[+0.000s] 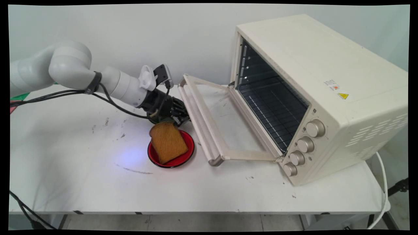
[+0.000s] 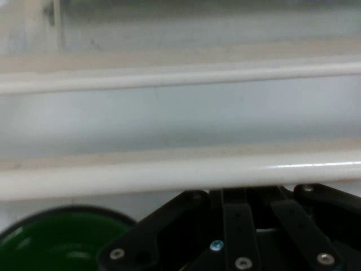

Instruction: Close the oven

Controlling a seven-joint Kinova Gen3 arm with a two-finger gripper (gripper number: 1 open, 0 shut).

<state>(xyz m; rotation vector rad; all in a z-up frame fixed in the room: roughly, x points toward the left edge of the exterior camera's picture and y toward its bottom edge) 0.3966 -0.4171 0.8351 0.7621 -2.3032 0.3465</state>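
My black gripper (image 1: 178,115) sits low over the table, just left of the open oven door's handle bar (image 1: 196,120). In the hand view the handle bar (image 2: 169,172) runs across right in front of my gripper (image 2: 242,195). The fingers are folded together and hold nothing. Just in front of the gripper, a brown slice of toast (image 1: 168,142) leans on a small red plate (image 1: 187,155). Part of a green dish (image 2: 56,240) shows at the lower left of the hand view.
A cream toaster oven (image 1: 326,81) stands at the right, and its glass door (image 1: 228,127) is swung down over the table. A wire rack (image 1: 274,107) lies inside. Several knobs (image 1: 305,143) line its front. Black cables (image 1: 65,94) hang from the arm.
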